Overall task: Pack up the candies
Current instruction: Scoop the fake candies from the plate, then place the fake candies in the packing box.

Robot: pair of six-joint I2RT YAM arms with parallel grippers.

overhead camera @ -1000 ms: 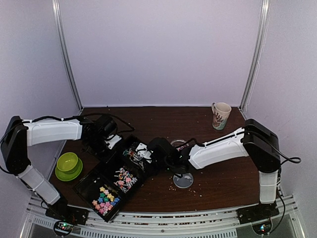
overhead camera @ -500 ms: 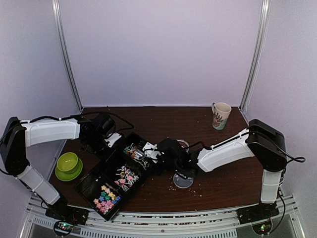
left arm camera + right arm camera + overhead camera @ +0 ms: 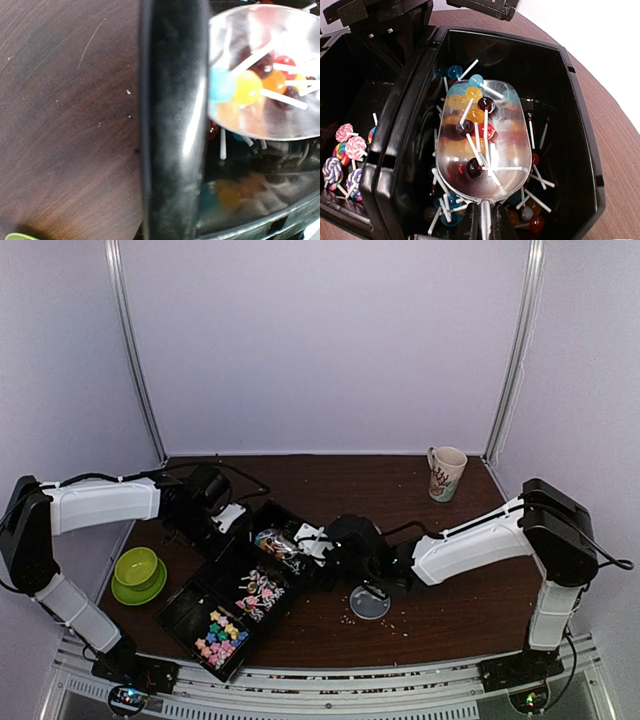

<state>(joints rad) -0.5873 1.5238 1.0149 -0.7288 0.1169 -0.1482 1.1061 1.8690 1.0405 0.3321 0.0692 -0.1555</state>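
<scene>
A black compartmented tray (image 3: 200, 590) holds pastel star candies (image 3: 222, 630), swirl lollipops (image 3: 258, 595) and small ball lollipops. My right gripper (image 3: 306, 545) is shut on the handle of a metal scoop (image 3: 275, 539). In the right wrist view the scoop (image 3: 482, 140) holds several white-stick lollipops just above the far compartment (image 3: 560, 125), where more lollipops (image 3: 532, 220) lie. The handle sits between my right gripper's fingers (image 3: 482, 215). My left gripper (image 3: 225, 523) is at the tray's far-left rim (image 3: 172, 125) and seems shut on it. Its fingers are hidden in the left wrist view.
A green bowl on a green saucer (image 3: 138, 570) stands left of the tray. A round grey lid (image 3: 370, 602) lies right of the tray under my right arm. A patterned mug (image 3: 446, 472) stands at the back right. Pale crumbs dot the dark wooden table (image 3: 460, 590).
The tray has shifted slightly to the right with my left gripper. My right arm has drawn back to the right, and the scoop now sits a little farther over the far compartment.
</scene>
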